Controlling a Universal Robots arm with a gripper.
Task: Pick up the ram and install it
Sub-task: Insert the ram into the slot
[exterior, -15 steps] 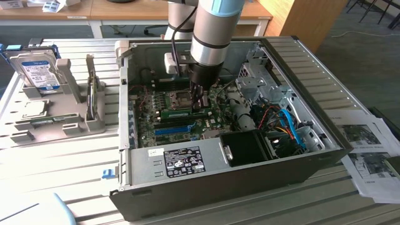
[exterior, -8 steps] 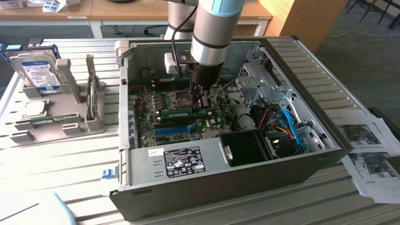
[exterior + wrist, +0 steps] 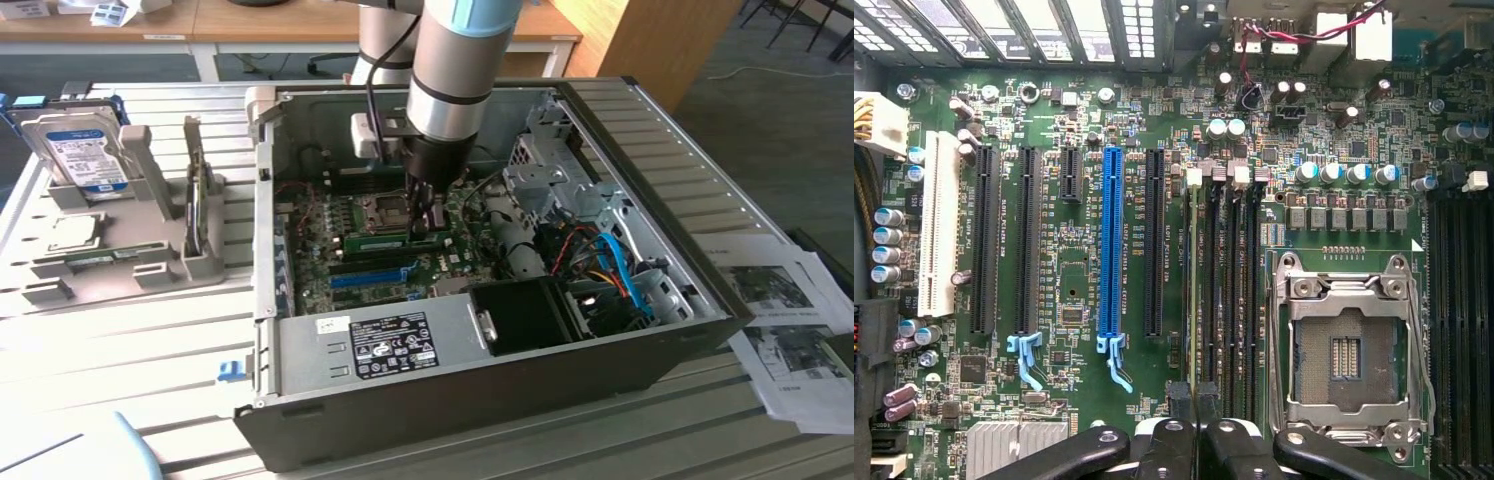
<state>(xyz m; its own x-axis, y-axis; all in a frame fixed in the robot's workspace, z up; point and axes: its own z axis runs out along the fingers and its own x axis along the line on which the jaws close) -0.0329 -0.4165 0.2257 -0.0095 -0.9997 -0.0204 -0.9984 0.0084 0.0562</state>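
Listing what we find, item by item: one computer case (image 3: 667, 150), laid on its side upon the slatted surface (image 3: 120, 340) with its panel off, so that the motherboard (image 3: 1074, 250) faces upward and can be reached from above. One arm (image 3: 454, 60), coming straight down into the case, its gripper (image 3: 426, 224) low over the board beside the empty CPU socket (image 3: 387, 209). One ram (image 3: 390, 241), a green stick lying lengthwise along the bank of memory slots, just under the gripper and meeting its tip. We judge it is turned this way because such a stick enters a slot only edge-on and parallel to it. Gripper state: fingers (image 3: 1176, 415) drawn narrow, nearly together, which suits a pinch on so thin a board. We take the ram to be held, though we cannot tell whether it is fully seated. Black memory slots (image 3: 1229, 290), standing between the socket and the long blue slot (image 3: 1112, 240), the latter a different fitting. One grey rack (image 3: 147, 255) at the exterior view's left, well apart from the case, holding a hard drive (image 3: 80, 150) upright, presumably to present parts for grasping. Printed sheets (image 3: 787, 300) at the exterior view's right.
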